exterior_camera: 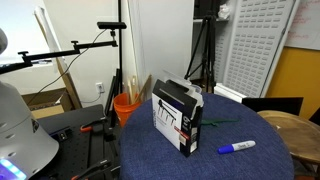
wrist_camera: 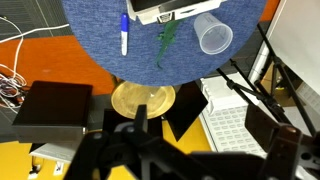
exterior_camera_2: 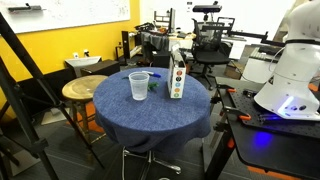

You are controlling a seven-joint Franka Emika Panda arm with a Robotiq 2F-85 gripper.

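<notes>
**Clerk:** First entry, nearest the camera?

**Keeper:** The jaws stood wide apart with nothing between them. They were well back from the worktop and touched nothing.

**Clerk:** Next out?

**Keeper:** A stool, round and wooden, stood just beside the worktop's near edge, between the jaws and the cloth.

**Clerk:** On the cloth?

**Keeper:** A blue marker lay flat near the rim. A green toy lizard lay beside it. A clear cup stood upright in an exterior view. A black and white box stood on end just behind the lizard.

**Clerk:** Progress?

**Keeper:** Judged nil. Nothing was gripped or lifted, and every piece was well apart from the jaws. By my reading no handling had begun.

**Clerk:** Obstructions?

**Keeper:** The stool sat under the approach. The tall box stood close behind the lizard and cup.

**Clerk:** Farther off?

**Keeper:** An orange bucket with sticks in it stood off the worktop. A tripod stood beyond.
</notes>
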